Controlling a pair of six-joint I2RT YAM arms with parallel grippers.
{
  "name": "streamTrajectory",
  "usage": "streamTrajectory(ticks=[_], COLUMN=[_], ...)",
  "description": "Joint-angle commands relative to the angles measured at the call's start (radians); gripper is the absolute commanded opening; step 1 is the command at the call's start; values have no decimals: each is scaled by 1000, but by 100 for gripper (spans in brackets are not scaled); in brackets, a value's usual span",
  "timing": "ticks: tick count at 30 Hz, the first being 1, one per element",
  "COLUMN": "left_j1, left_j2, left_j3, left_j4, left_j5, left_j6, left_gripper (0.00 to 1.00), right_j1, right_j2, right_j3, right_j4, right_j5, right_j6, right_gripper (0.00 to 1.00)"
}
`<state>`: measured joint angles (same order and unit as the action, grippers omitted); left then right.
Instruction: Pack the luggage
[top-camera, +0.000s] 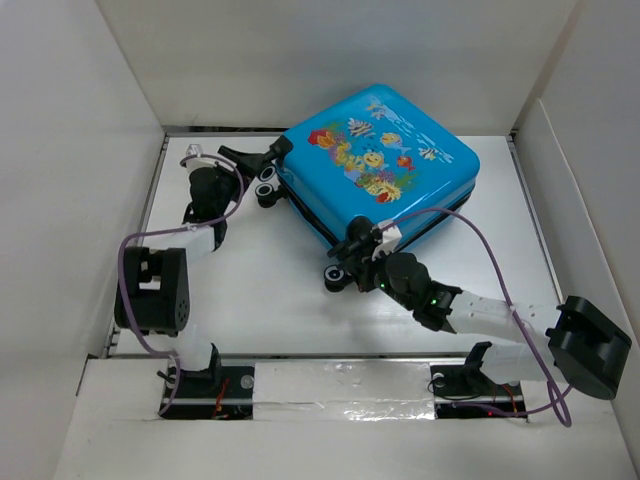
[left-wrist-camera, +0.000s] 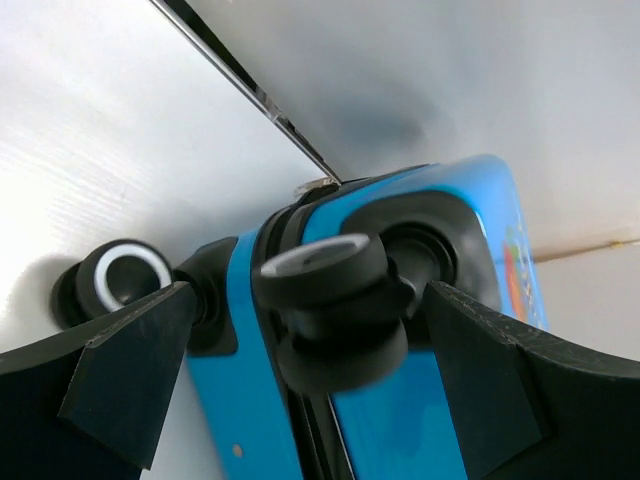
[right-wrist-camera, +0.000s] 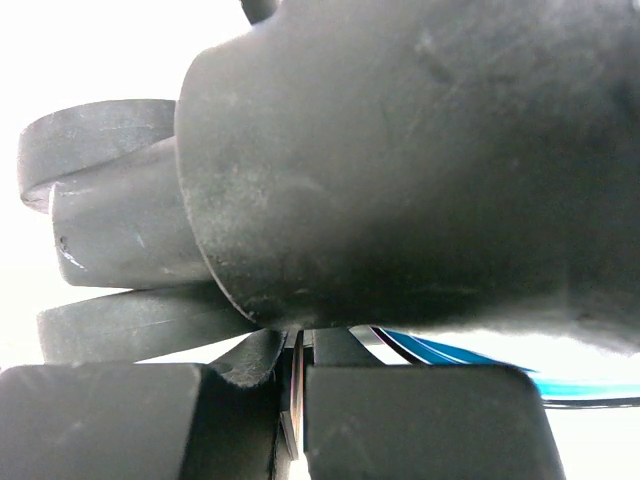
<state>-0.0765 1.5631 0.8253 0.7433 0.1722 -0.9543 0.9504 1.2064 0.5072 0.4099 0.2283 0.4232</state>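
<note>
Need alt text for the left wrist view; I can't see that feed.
The left tool, wide open, straddles a black caster wheel at a corner of the blue luggage. A second wheel with a white ring shows at left, above the white table.

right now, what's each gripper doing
left gripper: open, jaws astride a black-and-white wheel of the bright blue hard-shell suitcase
right gripper: shut; whether it holds anything cannot be told

A blurred black caster (right-wrist-camera: 400, 170) (right wrist view) hides most of the luggage (right-wrist-camera: 590, 385).
</note>
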Motion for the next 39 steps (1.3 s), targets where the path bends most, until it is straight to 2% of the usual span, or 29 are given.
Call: streamTrajectory(ticks=[1, 7, 10, 13, 14, 17, 18, 20, 21, 23, 24, 25, 30, 32, 33, 34, 36, 38, 39], left_j1=[3, 3, 3, 3, 3, 3, 3, 3, 3, 3, 3, 3, -26, -39, -39, -39, -29, -6, 4], left_j2=[63, 175, 237, 293, 304, 339, 345, 344, 339, 318, 307, 279, 193, 186, 186, 186, 187, 195, 195], left_j3=[96, 176, 198, 198, 192, 176, 175, 157, 149, 129, 121, 104, 48, 72, 74, 51, 26, -5, -17], left_j4=[125, 198, 263, 339, 369, 462, 485, 513, 522, 527, 530, 533, 550, 484, 472, 491, 511, 553, 565], left_j5=[69, 86, 95, 104, 108, 116, 118, 109, 90, 78, 67, 63, 61, 76, 85, 89, 104, 122, 139], left_j6=[-35, -92, -132, -188, -208, -273, -284, -303, -305, -301, -296, -290, -249, -201, -196, -196, -211, -234, -241], left_gripper=[97, 97, 93, 85, 74, 65, 55, 47, 34, 20, 8, 2, 0, 21, 54, 69, 91, 99, 99], right_j1=[31, 31, 22, 22, 22, 22, 22, 22, 22, 13, 13, 13, -83, -108, -108, -119, -119, -119, -119], right_j2=[-22, -19, -22, -34, -41, -54, -57, -59, -61, -67, -70, -79, -119, -151, -162, -172, -191, -188, -179], right_j3=[17, -1, -9, -13, -15, -19, -19, -19, -19, -15, -15, -13, -9, -15, -18, -22, -25, -35, -36], right_j4=[182, 191, 191, 190, 190, 187, 182, 182, 179, 172, 167, 162, 133, 132, 118, 110, 83, 81, 84], right_j5=[-141, -136, -130, -126, -126, -119, -118, -116, -118, -115, -112, -115, -171, -191, -198, -204, -205, -214, -221], right_j6=[32, 49, 55, 63, 66, 69, 72, 72, 71, 71, 71, 71, 69, 66, 63, 60, 54, 54, 55], right_gripper=[0, 0, 0, 0, 0, 0, 0, 0, 0, 0, 0, 0, 0, 0, 0, 0, 0, 0, 0])
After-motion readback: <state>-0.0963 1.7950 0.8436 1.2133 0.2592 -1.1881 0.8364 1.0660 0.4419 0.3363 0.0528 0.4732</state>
